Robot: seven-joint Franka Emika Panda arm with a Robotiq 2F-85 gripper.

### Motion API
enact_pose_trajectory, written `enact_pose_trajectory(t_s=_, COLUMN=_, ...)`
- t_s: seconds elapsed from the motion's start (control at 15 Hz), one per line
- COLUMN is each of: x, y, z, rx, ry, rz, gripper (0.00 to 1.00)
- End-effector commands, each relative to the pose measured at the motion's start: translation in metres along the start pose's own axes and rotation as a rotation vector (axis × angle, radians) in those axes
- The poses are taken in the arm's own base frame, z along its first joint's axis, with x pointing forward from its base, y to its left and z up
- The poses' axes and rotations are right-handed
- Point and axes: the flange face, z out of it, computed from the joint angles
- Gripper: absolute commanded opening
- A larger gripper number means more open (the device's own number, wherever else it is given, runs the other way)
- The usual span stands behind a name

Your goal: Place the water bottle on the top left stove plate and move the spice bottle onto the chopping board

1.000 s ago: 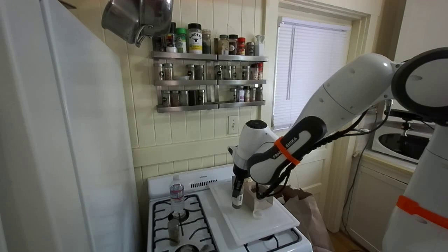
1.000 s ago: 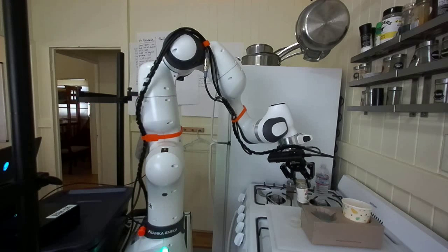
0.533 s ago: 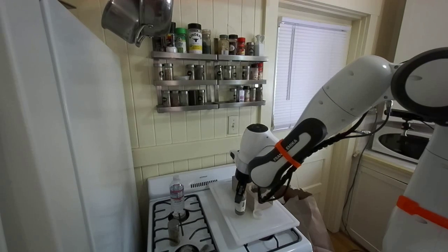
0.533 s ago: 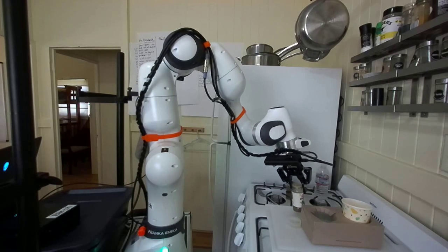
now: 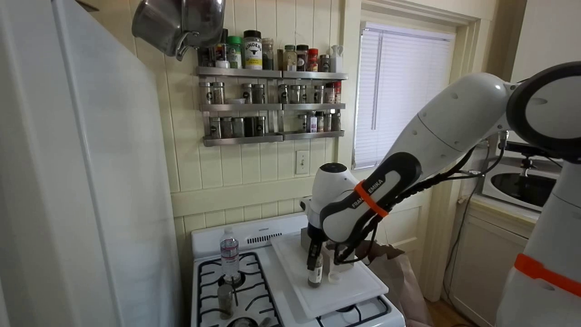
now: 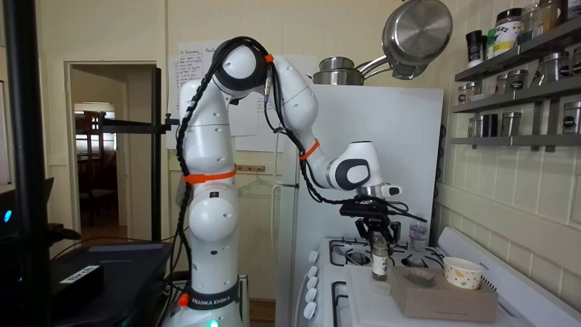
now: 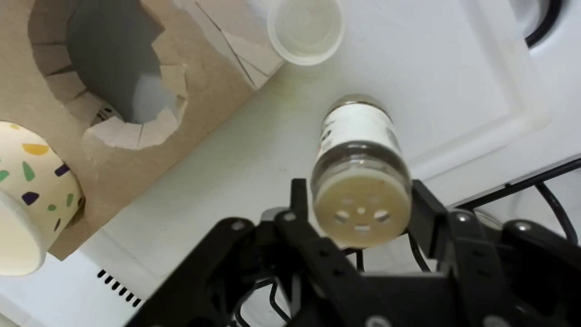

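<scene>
Two fingers (image 7: 426, 215) are letting go of the spice bottle (image 7: 361, 170) between them, and right below them lies the board (image 5: 340, 295), whether the base touches it, no telling! Well apart from the fingers, the water bottle (image 5: 230, 254) stands upright on a burner (image 5: 241, 280).

In my wrist view, the gripper (image 7: 361, 200) is black, dotted with silver. Just right of the centre I see the spice bottle (image 7: 361, 170): white label, beige top with pale holes. The chopping board (image 7: 254, 154) is white, faintly yellowed towards twelve. The cardboard box (image 7: 199, 118) at ten is plain brown; the paper cup (image 7: 43, 181) at nine is cream with yellow, green and dark purple flecks. In an exterior view, the water bottle (image 5: 229, 255) at seven is clear, with red on its label.
</scene>
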Motion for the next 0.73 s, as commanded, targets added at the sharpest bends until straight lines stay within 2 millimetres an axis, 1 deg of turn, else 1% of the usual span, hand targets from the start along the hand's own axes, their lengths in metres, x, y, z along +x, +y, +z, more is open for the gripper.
enact_pose_trajectory(t_s=0.0, x=-0.003, y=-0.003, z=-0.001, rx=0.026, ry=-0.021, rz=0.005, gripper=0.89)
enact_pose_trajectory(t_s=0.07, x=-0.003, y=-0.003, z=-0.003, rx=0.016, ry=-0.020, rz=0.003, gripper=0.96)
enact_pose_trajectory(t_s=0.13, x=-0.003, y=-0.003, z=-0.009, rx=-0.016, ry=-0.021, rz=0.002, gripper=1.00)
enact_pose_trajectory(t_s=0.2, x=-0.003, y=-0.004, z=-0.015, rx=-0.043, ry=-0.006, rz=-0.013, gripper=1.00)
enact_pose_trajectory(t_s=0.27, x=-0.001, y=-0.009, z=-0.025, rx=-0.076, ry=0.013, rz=-0.035, gripper=1.00)
enact_pose_trajectory(t_s=0.47, x=0.001, y=-0.024, z=-0.061, rx=-0.185, ry=0.084, rz=-0.086, gripper=1.00)
enact_pose_trajectory(t_s=0.6, x=0.008, y=-0.035, z=-0.086, rx=-0.263, ry=0.131, rz=-0.150, gripper=1.00)
enact_pose_trajectory(t_s=0.67, x=0.018, y=-0.020, z=-0.065, rx=-0.191, ry=0.091, rz=-0.117, gripper=1.00)
